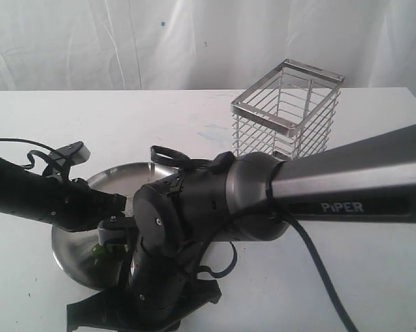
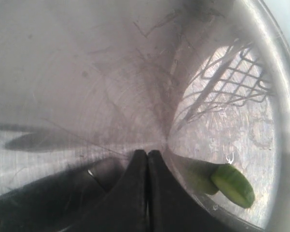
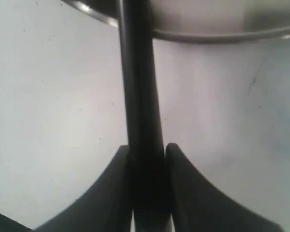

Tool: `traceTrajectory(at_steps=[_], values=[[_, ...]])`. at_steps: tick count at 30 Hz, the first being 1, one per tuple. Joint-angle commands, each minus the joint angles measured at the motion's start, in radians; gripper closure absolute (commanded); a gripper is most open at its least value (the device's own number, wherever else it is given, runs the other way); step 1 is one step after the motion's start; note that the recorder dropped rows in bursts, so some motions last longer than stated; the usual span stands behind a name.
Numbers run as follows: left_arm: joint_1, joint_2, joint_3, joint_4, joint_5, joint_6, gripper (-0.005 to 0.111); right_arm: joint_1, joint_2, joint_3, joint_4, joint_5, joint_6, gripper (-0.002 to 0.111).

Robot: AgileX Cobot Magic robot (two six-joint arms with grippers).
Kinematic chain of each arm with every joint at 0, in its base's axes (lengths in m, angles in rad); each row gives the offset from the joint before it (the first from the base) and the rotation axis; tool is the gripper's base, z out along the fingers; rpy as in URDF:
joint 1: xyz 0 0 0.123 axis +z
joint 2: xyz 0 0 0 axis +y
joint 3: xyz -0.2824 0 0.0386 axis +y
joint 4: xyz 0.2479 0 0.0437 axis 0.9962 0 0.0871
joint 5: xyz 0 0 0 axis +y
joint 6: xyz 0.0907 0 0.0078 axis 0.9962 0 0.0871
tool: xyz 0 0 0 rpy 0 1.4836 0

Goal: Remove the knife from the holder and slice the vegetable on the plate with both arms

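My left gripper (image 2: 147, 153) is shut with nothing in it, tips pressed down on the scuffed steel plate (image 2: 87, 87). A small green vegetable (image 2: 234, 184) piece with pale flesh lies on the plate just beside those tips, apart from them. In the exterior view the vegetable (image 1: 97, 250) shows as a green speck on the plate (image 1: 69, 259), mostly hidden behind the arms. My right gripper (image 3: 147, 150) is shut on the black knife (image 3: 139, 92), which runs out over the white table and crosses the plate's rim (image 3: 217, 36). The wire holder (image 1: 287, 114) stands behind, with nothing seen in it.
The white table (image 1: 374, 277) runs out to the right and front of the plate. A white curtain (image 1: 194, 41) hangs behind the table. The grey PiPER link (image 1: 346, 183) of the right arm crosses in front of the holder. The left arm (image 1: 48, 197) comes in from the left.
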State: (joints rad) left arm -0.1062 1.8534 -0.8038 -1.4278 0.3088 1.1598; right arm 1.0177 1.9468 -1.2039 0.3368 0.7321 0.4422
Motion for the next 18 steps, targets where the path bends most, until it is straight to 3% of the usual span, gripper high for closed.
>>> traceTrajectory(at_steps=[1,9,18], values=[[-0.006,0.045,0.042,0.094,-0.087,0.0,0.107,-0.001,0.0,0.02,0.001,0.043,0.037,0.108],[-0.006,0.045,0.042,0.094,-0.056,0.0,0.107,-0.037,0.0,0.018,-0.019,-0.017,0.057,0.108],[-0.006,0.041,0.02,0.072,-0.024,0.0,0.107,-0.01,0.0,0.018,-0.023,0.137,0.057,0.108]])
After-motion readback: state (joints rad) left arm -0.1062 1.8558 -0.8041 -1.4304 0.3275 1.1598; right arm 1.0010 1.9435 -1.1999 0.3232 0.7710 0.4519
